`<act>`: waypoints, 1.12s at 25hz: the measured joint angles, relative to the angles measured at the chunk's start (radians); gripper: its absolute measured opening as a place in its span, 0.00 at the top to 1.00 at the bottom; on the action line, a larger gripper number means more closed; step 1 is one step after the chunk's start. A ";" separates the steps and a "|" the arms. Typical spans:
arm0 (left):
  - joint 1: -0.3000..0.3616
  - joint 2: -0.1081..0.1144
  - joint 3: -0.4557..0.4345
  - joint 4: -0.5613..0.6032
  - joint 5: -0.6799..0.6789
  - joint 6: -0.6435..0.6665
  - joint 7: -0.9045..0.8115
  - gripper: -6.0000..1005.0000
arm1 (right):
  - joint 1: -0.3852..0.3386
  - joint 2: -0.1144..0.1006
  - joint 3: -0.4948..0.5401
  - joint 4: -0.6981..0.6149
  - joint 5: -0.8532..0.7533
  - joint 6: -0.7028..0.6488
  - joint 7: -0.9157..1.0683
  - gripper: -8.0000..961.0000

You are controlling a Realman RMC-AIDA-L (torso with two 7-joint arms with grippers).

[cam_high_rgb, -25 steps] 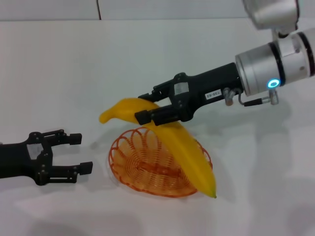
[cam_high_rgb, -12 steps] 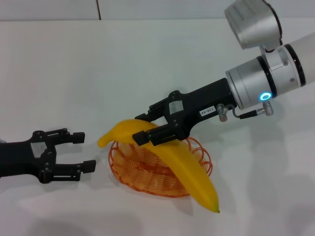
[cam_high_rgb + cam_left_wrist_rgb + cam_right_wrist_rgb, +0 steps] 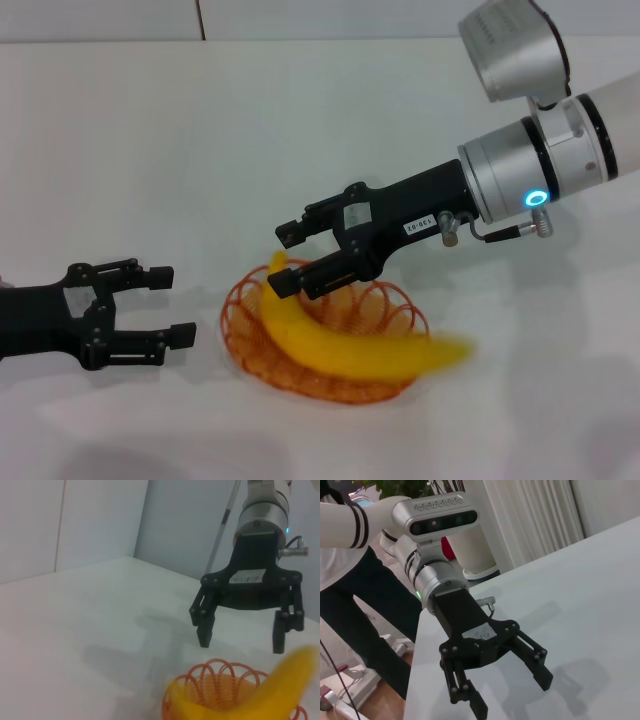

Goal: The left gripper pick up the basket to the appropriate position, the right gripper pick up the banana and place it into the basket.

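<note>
Right gripper, a black two-finger claw on a silver forearm, hovers just above the far rim of the oval orange wire basket with its fingers spread apart and nothing between them. Half a second earlier those fingers were clamped on the long curved bright yellow banana, which was tilted with its lower tip past the basket's near edge. That fruit now lies across the basket, one end inside at the robot's left, the other end projecting beyond the rim toward the robot's right. The projecting end is smeared in the head view, so the banana is probably still settling; final rest cannot be confirmed.

In the left wrist view the right gripper shows both fingers parted above the basket, with the banana lying below them and clear of them.

Left gripper, a matching black claw, hovers low over the white table just beside the basket's left side, fingers apart, not touching the wire. It has held this position throughout the last second.

Judgement: the release is done, so the placing step is essentially complete. Remaining action is to lift the right gripper clear without clipping the looped rim
</note>
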 joint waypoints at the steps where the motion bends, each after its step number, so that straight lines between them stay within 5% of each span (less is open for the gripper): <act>1: -0.001 0.000 0.000 0.000 0.000 0.000 0.000 0.12 | 0.000 0.000 0.000 0.001 0.000 0.000 0.000 0.37; 7: -0.001 0.000 0.000 0.000 0.000 0.000 0.000 0.12 | -0.001 -0.004 0.010 -0.004 0.007 -0.011 0.003 0.21; 16: 0.003 0.001 0.000 0.000 0.001 -0.001 0.000 0.12 | -0.028 -0.011 0.008 -0.041 0.025 -0.041 -0.001 0.20; 23: 0.008 0.002 -0.003 0.000 0.000 -0.002 0.001 0.11 | -0.199 -0.027 0.048 -0.276 0.028 -0.182 -0.015 0.21; 28: 0.011 0.002 -0.003 0.000 -0.002 -0.002 0.007 0.12 | -0.328 -0.044 0.129 -0.340 0.024 -0.213 -0.209 0.21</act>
